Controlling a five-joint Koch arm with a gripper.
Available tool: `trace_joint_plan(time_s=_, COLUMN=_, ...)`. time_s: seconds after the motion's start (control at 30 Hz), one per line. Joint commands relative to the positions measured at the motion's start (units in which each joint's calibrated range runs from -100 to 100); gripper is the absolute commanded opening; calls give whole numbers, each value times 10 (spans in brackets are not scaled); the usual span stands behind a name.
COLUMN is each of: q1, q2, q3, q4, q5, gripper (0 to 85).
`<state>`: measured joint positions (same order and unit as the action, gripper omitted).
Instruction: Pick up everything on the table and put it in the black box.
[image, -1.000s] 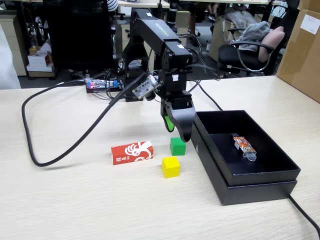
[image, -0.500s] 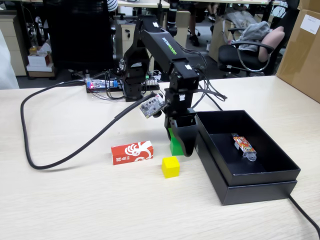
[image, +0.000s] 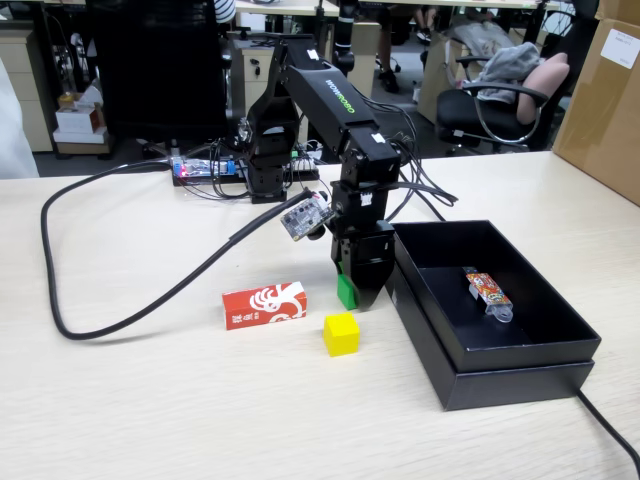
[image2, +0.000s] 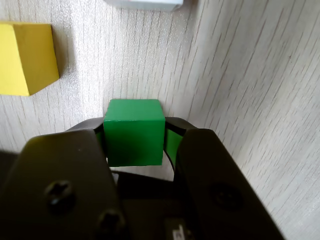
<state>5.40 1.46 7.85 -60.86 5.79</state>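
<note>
The small green cube (image: 346, 291) (image2: 134, 132) rests on the light-wood table (image: 180, 410), just left of the black box (image: 520, 352). My gripper (image: 353, 297) (image2: 134, 126) points down over it, and in the wrist view both jaws press the cube's sides, so it is shut on the cube. The yellow cube (image: 341, 333) (image2: 25, 57) lies a little nearer the front. Left of both cubes lies the red carton with white swirl print (image: 264, 305), flat on the table.
A small orange patterned packet (image: 487, 292) lies inside the black box. A thick black cable (image: 110, 318) loops over the left of the table. A circuit board (image: 205, 168) sits by the arm's base. Brown cardboard cartons (image: 600, 90) stand at the far right.
The arm lowered from above the table until the jaws stood around the green cube, then the jaws closed in on it. The cubes, carton and box have not moved.
</note>
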Motion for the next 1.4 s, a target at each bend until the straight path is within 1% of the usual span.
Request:
trace_joint_plan(time_s=0.0, q1=-7, q2=-85, q3=44, q4=-22, q5=-2, gripper=9)
trace_joint_plan(time_s=0.07, q1=-11, q2=-153, q3=43, q4=-45, q5=-4, gripper=9)
trace_joint_plan(time_s=0.1, q1=-11, q2=-237, q3=56, q4=-78, q5=-9, gripper=8)
trace_joint_plan(time_s=0.13, q1=-10, q2=-273, q3=65, q4=-88, q5=-10, gripper=9)
trace_joint_plan(time_s=0.2, q1=12, q2=-389, q3=131, q4=-103, q5=-12, gripper=9)
trace_joint_plan(time_s=0.27, q1=27, q2=-405, q3=174, q4=-103, q5=-12, gripper=8)
trace_joint_plan(time_s=0.33, q1=54, q2=-408, q3=242, q4=-103, q5=-11, gripper=8)
trace_joint_plan(time_s=0.47, q1=76, q2=-367, q3=256, q4=-103, q5=-10, gripper=8)
trace_joint_plan(time_s=0.57, q1=89, q2=-289, q3=257, q4=-103, q5=-6, gripper=8)
trace_joint_plan(time_s=0.67, q1=93, q2=-211, q3=261, q4=-102, q5=-5, gripper=8)
trace_joint_plan(time_s=0.77, q1=97, q2=-182, q3=262, q4=-102, q5=-6, gripper=9)
trace_joint_plan(time_s=0.97, q1=97, q2=-131, q3=269, q4=-102, q5=-6, gripper=9)
trace_joint_plan(time_s=1.27, q1=86, q2=-73, q3=224, q4=-98, q5=-12, gripper=9)
trace_joint_plan(time_s=1.3, q1=84, q2=-68, q3=222, q4=-97, q5=-12, gripper=23)
trace_joint_plan(time_s=1.33, q1=84, q2=-63, q3=217, q4=-97, q5=-13, gripper=117)
trace_joint_plan(time_s=1.37, q1=84, q2=-60, q3=212, q4=-97, q5=-13, gripper=160)
